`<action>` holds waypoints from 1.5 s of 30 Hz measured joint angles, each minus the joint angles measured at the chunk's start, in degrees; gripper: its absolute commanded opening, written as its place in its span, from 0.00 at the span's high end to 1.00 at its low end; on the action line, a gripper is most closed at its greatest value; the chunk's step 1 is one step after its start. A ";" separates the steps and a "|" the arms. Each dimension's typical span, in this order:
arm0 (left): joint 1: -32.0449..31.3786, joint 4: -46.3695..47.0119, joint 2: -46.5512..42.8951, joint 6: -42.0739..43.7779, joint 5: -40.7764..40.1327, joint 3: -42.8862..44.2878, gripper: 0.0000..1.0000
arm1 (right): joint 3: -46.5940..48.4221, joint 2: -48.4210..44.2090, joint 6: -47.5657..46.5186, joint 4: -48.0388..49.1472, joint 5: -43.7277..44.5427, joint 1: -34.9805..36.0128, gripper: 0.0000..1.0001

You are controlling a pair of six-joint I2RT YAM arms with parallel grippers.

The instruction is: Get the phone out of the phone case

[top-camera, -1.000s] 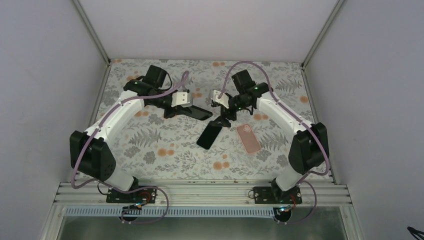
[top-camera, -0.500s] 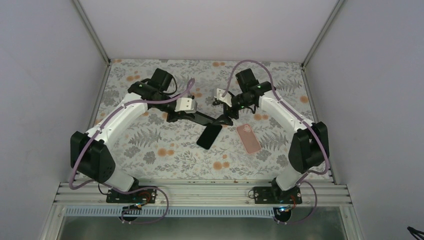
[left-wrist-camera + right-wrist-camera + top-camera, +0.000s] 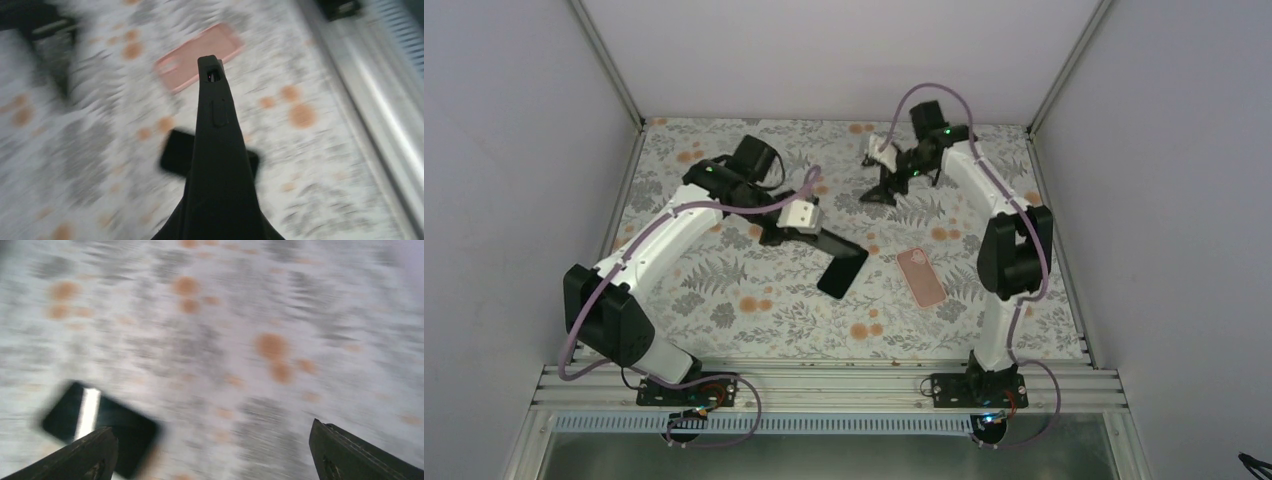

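Note:
My left gripper [image 3: 816,231] is shut on a black phone case [image 3: 836,241] and holds it edge-on well above the table. In the left wrist view the case [image 3: 217,140] fills the centre. The black phone [image 3: 840,276] lies flat on the floral table right below the case's free end, out of the case. It shows blurred in the left wrist view [image 3: 174,151] and the right wrist view [image 3: 102,422]. My right gripper [image 3: 880,191] is open and empty at the far back of the table, well away from the phone. In its own view [image 3: 212,440] both fingers stand wide apart.
A pink phone case [image 3: 921,277] lies flat on the table to the right of the black phone, also in the left wrist view [image 3: 200,54]. White walls stand on three sides. The metal rail [image 3: 824,385] runs along the near edge.
The right gripper swung back to the far side. The left gripper moved right with the case.

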 measured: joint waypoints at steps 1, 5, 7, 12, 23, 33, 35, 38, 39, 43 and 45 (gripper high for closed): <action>-1.33 -3.17 -0.13 0.68 2.29 -0.13 0.98 | 3.43 2.27 0.02 2.21 1.68 -1.53 0.03; -6.16 -9.31 -0.15 1.68 7.74 -0.57 0.98 | 6.58 4.94 -0.02 8.41 6.99 -7.08 0.02; -6.21 -10.43 -0.15 1.90 8.61 -0.59 0.98 | 4.90 3.87 -0.11 10.03 8.55 -8.37 0.02; -5.42 -10.32 -0.13 2.03 8.61 -0.68 0.98 | -1.77 -2.10 -2.05 8.44 8.70 -7.21 0.03; -5.20 -7.65 3.19 2.01 9.33 -0.39 0.98 | -25.33 -29.22 -1.07 4.04 2.97 -0.39 0.09; -5.14 -5.81 4.13 1.16 9.03 -0.44 0.98 | -31.17 -30.77 3.82 4.81 2.34 3.93 0.13; -5.14 -5.77 4.11 0.96 8.85 -0.44 0.98 | -31.17 -30.77 4.44 5.01 2.34 4.07 0.13; -4.85 -5.64 4.11 0.76 8.72 -0.44 0.98 | -31.19 -30.80 5.20 5.55 2.32 4.11 0.13; -4.70 -5.55 4.13 0.72 8.66 -0.46 0.98 | -31.19 -30.84 5.25 5.55 2.32 4.26 0.14; -4.07 -5.03 4.11 0.72 8.61 -0.52 0.98 | -31.19 -31.19 5.18 4.22 2.32 4.74 0.14; -3.82 -4.74 4.11 0.72 8.57 -0.55 0.98 | -31.34 -31.50 5.16 3.56 2.32 4.85 0.14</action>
